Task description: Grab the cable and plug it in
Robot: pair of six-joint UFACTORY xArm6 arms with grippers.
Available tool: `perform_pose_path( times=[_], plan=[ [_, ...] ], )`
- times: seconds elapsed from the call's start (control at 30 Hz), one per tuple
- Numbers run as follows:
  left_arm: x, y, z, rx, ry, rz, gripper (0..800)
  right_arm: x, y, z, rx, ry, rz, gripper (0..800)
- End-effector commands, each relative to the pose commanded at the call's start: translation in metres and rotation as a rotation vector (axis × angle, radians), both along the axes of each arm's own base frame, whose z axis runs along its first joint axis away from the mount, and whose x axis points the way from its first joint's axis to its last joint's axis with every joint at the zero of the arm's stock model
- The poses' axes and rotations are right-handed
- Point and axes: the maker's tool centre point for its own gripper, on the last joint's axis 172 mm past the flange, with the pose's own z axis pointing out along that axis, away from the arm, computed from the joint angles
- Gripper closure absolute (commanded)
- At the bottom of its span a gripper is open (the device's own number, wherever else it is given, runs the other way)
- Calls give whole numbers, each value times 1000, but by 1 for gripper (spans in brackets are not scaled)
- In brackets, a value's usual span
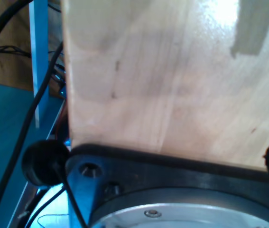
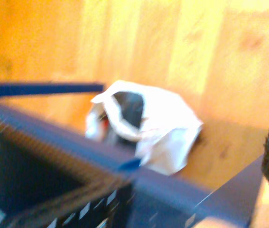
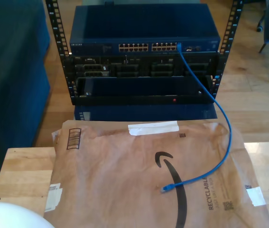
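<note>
Plainly, the loose end of the cable (image 3: 218, 133) is the one to worry about: its plug (image 3: 166, 188) lies flat on a brown paper mailer (image 3: 139, 175) that covers the middle of the wooden table (image 3: 23, 173), while the other end is already seated in a port at the exterior view's right of the blue network switch (image 3: 143, 35). The mailer is crinkled and probably slippery, so in our judgement a claw coming down on the plug could push it sideways or pinch the paper along with it. The cable is thin and springy-looking, bright blue, curving in one long arc down from the rack (image 3: 143, 71); a tug at the free end might strain the seated plug or drag the loop across the rack's front edge. The plug's small clear tip with its latch must also go in the right way up, and a skewed grasp would probably jam it at the port.

Our first wrist view looks over pale, glossy wood (image 1: 172, 76), with black cables (image 1: 11, 142) and a blue post (image 1: 39, 57) off to one side. Our second wrist view is blurred: orange-toned wood, a crumpled white wrapper (image 2: 148, 128), a dark blue edge. Both claws stand open.
</note>
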Motion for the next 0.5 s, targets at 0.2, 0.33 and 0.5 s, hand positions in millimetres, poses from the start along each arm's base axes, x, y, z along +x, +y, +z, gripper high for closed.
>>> perform_pose_path(
  times=[0.2,0.33,0.5],
  plan=[
    [0,0,0,2,0,0,0,-117,-75,-20,57,309,0,7],
    [0,0,0,0,1,-1,0,-186,-80,-22,116,433,47,7],
    [0,0,0,0,0,0,0,-283,-66,-32,244,555,71,7]
  ],
)
